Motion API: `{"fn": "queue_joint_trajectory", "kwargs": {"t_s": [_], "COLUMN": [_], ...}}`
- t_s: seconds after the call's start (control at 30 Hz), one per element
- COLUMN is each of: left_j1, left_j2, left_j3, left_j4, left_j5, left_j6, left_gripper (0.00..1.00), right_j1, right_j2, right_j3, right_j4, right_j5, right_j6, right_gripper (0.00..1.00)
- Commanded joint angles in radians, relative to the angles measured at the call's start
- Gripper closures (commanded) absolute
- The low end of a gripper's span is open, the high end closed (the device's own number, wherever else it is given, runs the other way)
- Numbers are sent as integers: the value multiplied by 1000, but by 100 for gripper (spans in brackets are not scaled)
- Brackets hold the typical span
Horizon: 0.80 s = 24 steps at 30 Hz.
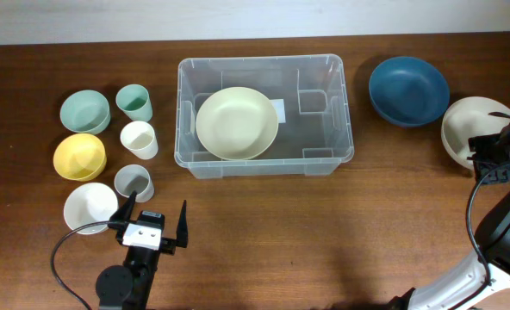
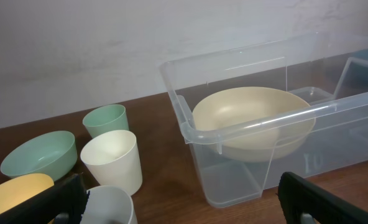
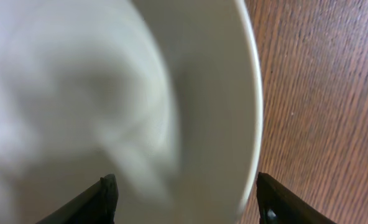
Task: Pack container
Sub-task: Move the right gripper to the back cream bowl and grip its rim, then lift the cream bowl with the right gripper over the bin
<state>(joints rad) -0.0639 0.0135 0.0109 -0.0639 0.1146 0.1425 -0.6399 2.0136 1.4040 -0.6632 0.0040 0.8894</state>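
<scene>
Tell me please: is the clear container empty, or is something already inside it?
Not empty. One cream bowl sits upright inside the container, in its left half; no lid covers it.

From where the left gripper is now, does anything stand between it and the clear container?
Nothing visible does. Only bare wood lies between the open left gripper and the near wall of the container. The grey cup and white bowl sit off to its side, outside the straight path.
</scene>
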Motion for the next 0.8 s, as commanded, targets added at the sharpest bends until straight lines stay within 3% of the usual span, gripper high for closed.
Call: {"fn": "queue_joint_trajectory", "kwargs": {"t_s": [0.0,0.2,0.4,0.57,0.77], "left_j1": [6,6,6,6,6], "left_j2": [-8,-8,-8,-8,-8], "left_j3": [-2,-2,-2,-2,-2], "left_j4": [-6,-6,-6,-6,-6], "left_j5": [-7,-7,-7,-7,-7], "left_j6": [17,17,17,17,17], "left_gripper": [0,0,0,0,0], "right_j1": [-4,-14,-37,-59,-76], "right_j2": [36,59,59,59,59], "right_j3": [-7,-7,-7,-7,-7], "right_j4": [4,8,13,14,14], "right_j5": [31,31,27,27,-2], "right_j6": [10,17,16,17,8], "right_gripper": [33,34,42,59,88]}}
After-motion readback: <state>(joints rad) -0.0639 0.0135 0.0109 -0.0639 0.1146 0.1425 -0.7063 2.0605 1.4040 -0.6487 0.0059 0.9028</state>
